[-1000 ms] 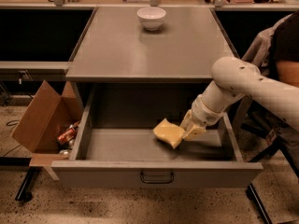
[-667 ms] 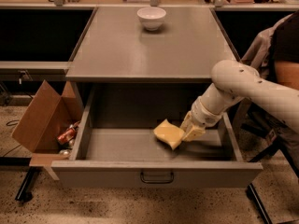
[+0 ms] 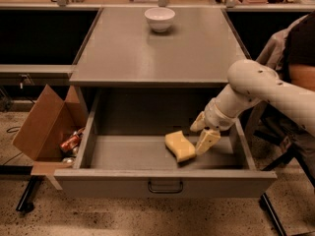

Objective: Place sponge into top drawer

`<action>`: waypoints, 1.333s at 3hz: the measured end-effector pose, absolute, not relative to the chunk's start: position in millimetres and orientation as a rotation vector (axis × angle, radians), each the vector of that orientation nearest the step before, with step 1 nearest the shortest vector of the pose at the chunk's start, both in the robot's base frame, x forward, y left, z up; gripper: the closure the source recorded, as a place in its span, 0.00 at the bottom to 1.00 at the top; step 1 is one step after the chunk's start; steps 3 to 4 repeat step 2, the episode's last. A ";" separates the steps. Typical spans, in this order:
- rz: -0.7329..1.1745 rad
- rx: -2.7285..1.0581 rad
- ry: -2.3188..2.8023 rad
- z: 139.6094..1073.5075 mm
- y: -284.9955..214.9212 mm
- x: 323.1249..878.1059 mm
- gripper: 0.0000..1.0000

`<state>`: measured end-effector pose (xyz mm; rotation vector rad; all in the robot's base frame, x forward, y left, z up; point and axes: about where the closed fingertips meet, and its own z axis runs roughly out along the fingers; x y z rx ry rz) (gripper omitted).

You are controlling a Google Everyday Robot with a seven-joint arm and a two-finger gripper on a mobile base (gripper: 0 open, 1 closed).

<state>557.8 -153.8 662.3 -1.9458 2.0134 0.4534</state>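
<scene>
The pale yellow sponge [image 3: 179,146] lies on the floor of the open grey top drawer [image 3: 165,182], right of the middle. My gripper [image 3: 203,132] is inside the drawer just right of the sponge, reaching in from the right. Its two fingers stand spread apart, and the lower finger [image 3: 207,140] is against the sponge's right end. The sponge is not between the fingers. The drawer is pulled fully out, with its dark handle [image 3: 165,186] at the front centre.
A white bowl [image 3: 159,18] stands at the back of the grey cabinet top [image 3: 157,53]. A brown cardboard box [image 3: 47,124] with cans in it stands left of the drawer. A person in a chair [image 3: 295,63] is at the right.
The sponge has settled a little lower onto the drawer floor and now lies free beside the fingers. The arm has hardly moved.
</scene>
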 end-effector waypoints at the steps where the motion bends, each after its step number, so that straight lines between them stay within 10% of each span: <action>1: 0.491 -1.910 1.966 685.8 -163.0 561.9 0.00; 4: 0.546 -1.880 1.913 718.5 -176.1 557.0 0.00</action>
